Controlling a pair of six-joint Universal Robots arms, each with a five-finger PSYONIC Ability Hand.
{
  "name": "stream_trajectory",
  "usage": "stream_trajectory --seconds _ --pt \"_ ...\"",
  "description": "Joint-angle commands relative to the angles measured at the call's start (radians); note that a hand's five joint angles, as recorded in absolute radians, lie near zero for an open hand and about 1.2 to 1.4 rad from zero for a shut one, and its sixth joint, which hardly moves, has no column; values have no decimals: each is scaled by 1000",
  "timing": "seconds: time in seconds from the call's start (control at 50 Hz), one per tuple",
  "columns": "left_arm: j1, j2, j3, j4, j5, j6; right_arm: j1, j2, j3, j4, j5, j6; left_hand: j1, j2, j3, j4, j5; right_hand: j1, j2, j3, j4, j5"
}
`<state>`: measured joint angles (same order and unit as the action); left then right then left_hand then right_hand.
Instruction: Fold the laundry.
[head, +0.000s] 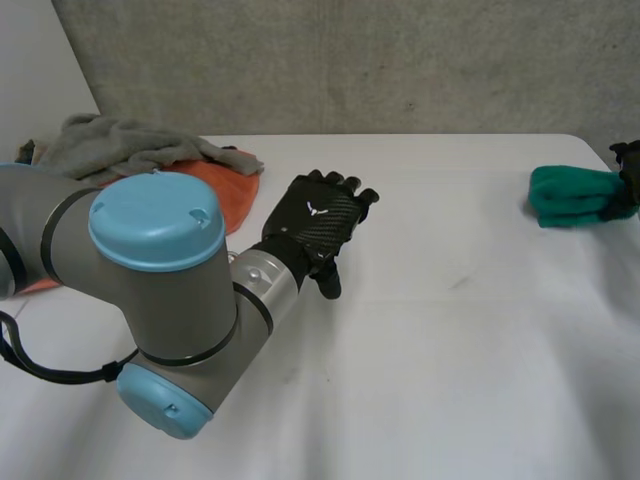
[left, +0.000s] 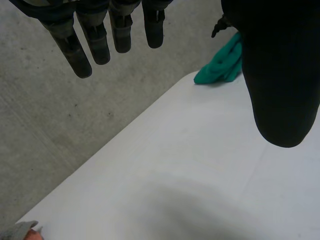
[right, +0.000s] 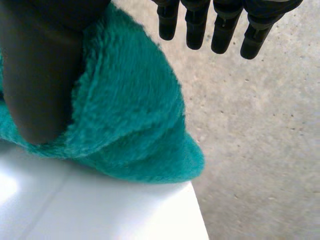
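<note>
A folded green fleece cloth (head: 572, 196) lies at the table's far right edge, near the corner. My right hand (head: 629, 168) is at that cloth's right end. In the right wrist view its fingers (right: 220, 27) are straight and clear of the green cloth (right: 131, 117), and the thumb (right: 40, 75) rests along the cloth's side, so the hand is open. My left hand (head: 322, 222) hovers over the middle of the table, open and empty, with straight fingers (left: 82, 47) and the thumb (left: 280, 90) apart. Beyond them lies the green cloth (left: 221, 64).
A heap of laundry sits at the table's back left: a grey cloth (head: 125, 145) on top of an orange one (head: 228, 185). The table's corner (right: 192, 200) lies in front of the concrete wall (right: 250, 140) right beside the green cloth. My left arm (head: 155, 290) crosses the front left.
</note>
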<state>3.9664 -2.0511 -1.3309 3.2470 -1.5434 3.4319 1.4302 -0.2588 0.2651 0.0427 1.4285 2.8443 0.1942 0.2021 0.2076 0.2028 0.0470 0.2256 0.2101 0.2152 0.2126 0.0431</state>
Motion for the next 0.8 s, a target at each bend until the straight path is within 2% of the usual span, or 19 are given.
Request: stream_trajectory --seconds 0.02,0.1,0.16,0.24,0.32,0.46,0.54,0.6,0.62,0.64,0.7,0.72,0.78,0.8 --pt "1 -4 -2 -3 0 0 -16 15 2 -7 84 -160 34 26 21 25 7 -51 -36 -41 -38 -43" --pt "1 -4 -2 -1 0 0 -21 16 5 -30 144 -279 34 26 21 25 7 -51 -36 -41 -38 -43" --pt "1 -3 -1 -1 0 0 -14 13 14 -115 217 -411 31 23 18 22 4 -51 -36 -41 -38 -43" --pt "2 -1 -1 -1 0 0 2 -11 86 -198 204 -464 31 23 18 22 4 -51 -36 -41 -38 -43" --pt "4 6 -4 -1 -1 -5 39 -128 233 -256 159 -456 25 17 12 17 -2 -51 -36 -41 -38 -43" --pt "17 31 9 0 -9 0 107 -399 575 -529 159 -444 16 8 3 8 -11 -51 -36 -41 -38 -43" --pt "59 74 27 16 -27 0 140 -560 775 -702 155 -438 16 8 3 8 -11 -51 -36 -41 -38 -43" --pt "115 106 45 80 -87 9 205 -660 919 -806 129 -416 19 11 6 11 -8 -51 -36 -41 -38 -43" --pt "131 111 48 103 -105 12 222 -681 953 -820 115 -402 19 11 6 11 -8 -51 -36 -41 -38 -43" --pt "161 109 59 149 -134 24 249 -719 1023 -840 60 -366 22 14 9 14 -5 -51 -36 -41 -38 -43" --pt "224 95 79 203 -147 75 283 -766 1121 -837 -44 -300 22 14 9 14 -5 -51 -36 -41 -38 -43" --pt "279 80 94 229 -146 135 298 -795 1181 -828 -133 -258 22 14 9 14 -5 -51 -36 -41 -38 -43" --pt "359 34 122 246 -135 252 315 -852 1262 -782 -256 -226 19 11 6 11 -8 -51 -36 -41 -38 -43" --pt "411 -7 148 253 -123 332 329 -900 1305 -723 -320 -212 16 8 3 8 -11 -51 -36 -41 -38 -43"
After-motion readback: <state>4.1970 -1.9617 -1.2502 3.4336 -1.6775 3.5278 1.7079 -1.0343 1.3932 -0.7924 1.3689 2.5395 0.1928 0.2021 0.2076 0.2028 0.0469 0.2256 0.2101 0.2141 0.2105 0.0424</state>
